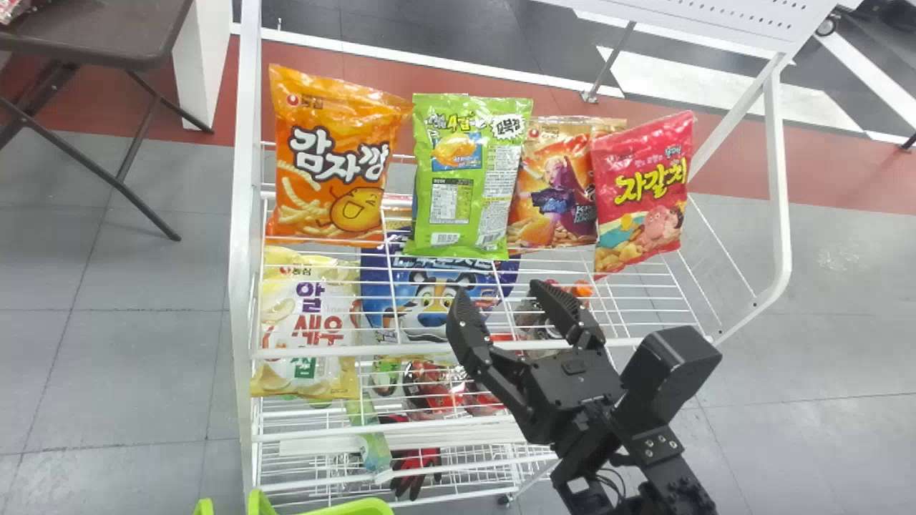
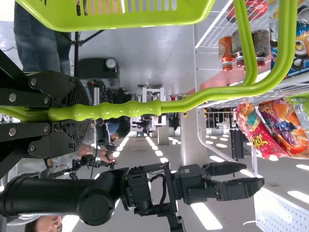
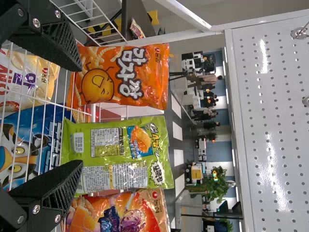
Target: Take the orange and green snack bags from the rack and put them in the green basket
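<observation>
- at the far left of the head view, a dark folding table [image 1: 107, 32] stands beside the rack [image 1: 243, 214], its top cut off by the edge.
- the green basket [image 1: 351, 507] is low and left of centre, mostly cut off by the head view's bottom edge; its handle [image 2: 130, 109] is clenched in the left gripper [image 2: 79, 112].
- the orange snack bag [image 1: 333, 161] stands on the rack's top shelf, long axis upright, top leaning slightly right, smiling potato front towards the robot.
- below it, a yellow-and-white bag [image 1: 308, 329] sits behind wires.
- the green snack bag [image 1: 469, 179] is upright just right of the orange one, its top likewise leaning slightly right; the side turned to the robot carries printed panels and a small picture.
- below the green bag, a blue bag [image 1: 429, 293] shows through the wires, partly covered by a finger of the right gripper [image 1: 499, 293].
- that gripper is released, fingers apart with nothing between them, in front of the rack and lower than the green bag.
- next right, a gold-and-orange bag [image 1: 554, 186] is partly hidden by its neighbours, the green bag and a pink-red bag [image 1: 640, 186] tilted to the right.
- packs beneath the wires, behind the right gripper, are hard to make out.
</observation>
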